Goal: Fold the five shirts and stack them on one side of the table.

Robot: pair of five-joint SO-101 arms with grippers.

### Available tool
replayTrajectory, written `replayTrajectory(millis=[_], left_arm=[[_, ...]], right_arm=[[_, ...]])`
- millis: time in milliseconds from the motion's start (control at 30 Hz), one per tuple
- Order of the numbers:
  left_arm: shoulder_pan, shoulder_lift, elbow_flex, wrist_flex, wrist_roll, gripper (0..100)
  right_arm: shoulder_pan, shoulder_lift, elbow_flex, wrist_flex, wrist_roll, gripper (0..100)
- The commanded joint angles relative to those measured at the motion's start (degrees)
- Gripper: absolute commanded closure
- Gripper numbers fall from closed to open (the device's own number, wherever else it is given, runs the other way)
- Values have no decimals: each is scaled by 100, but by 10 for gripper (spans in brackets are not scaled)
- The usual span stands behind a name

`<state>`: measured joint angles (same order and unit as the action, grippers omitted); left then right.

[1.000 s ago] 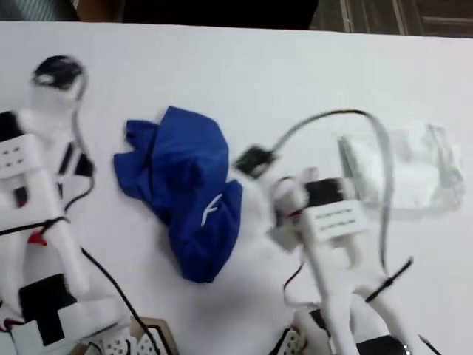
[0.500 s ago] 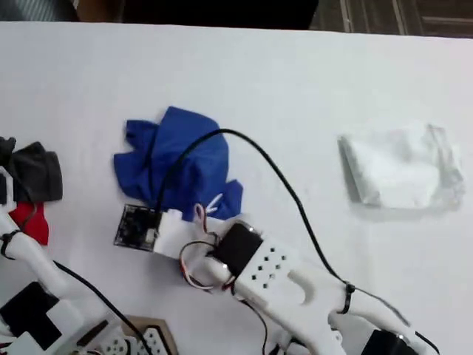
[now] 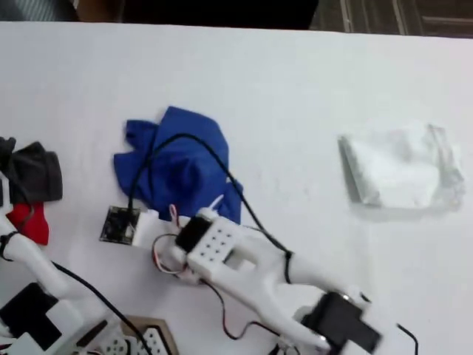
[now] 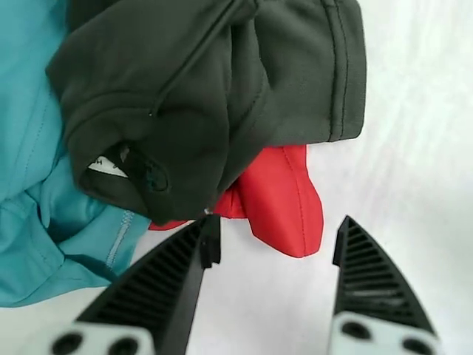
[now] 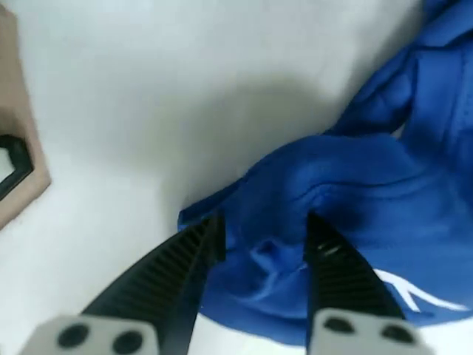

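At centre-left of the high view, the crumpled blue shirt [image 3: 181, 166] lies on the table [image 3: 295, 74], and the right gripper [image 5: 262, 233] stands open astride a fold at its edge. The left gripper [image 4: 279, 233], fingers spread, hovers over the red shirt [image 4: 281, 200] tucked under the black shirt [image 4: 222, 96]. The white shirt [image 3: 403, 166] lies folded at far right.

crumpled blue fabric shirt [image 3: 177, 159], and its near edge is tucked out of sight under the white right arm [image 3: 244, 262]. dark grey fabric shirt [image 3: 33, 171] runs off the picture's side, red fabric shirt [image 4: 284, 196] sits mostly buried beneath it, teal fabric shirt [image 4: 29, 148] is cut off at the edge, partly under the grey.
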<state>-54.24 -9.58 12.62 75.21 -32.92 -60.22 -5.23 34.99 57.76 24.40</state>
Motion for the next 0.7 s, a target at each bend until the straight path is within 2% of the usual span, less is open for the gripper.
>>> replayTrajectory(millis=[0,67,133,433,567,667], left_arm=[[-88,-255,-31,-44,-44,736],[-88,-255,-31,-44,-44,736],[-88,-255,-22,-53,-44,736],[-53,-237,-13,-88,-44,736],[123,-237,-4,-79,-44,736],[527,-237,119,-53,-35,736]], right_arm=[[242,338,-422,-215,-325,877],[620,462,-668,-215,-448,989],[1130,497,-879,-215,-457,965],[3758,259,-2040,-163,-334,978],[4532,277,-2382,-189,9,978],[4936,312,-2549,-207,35,978]])
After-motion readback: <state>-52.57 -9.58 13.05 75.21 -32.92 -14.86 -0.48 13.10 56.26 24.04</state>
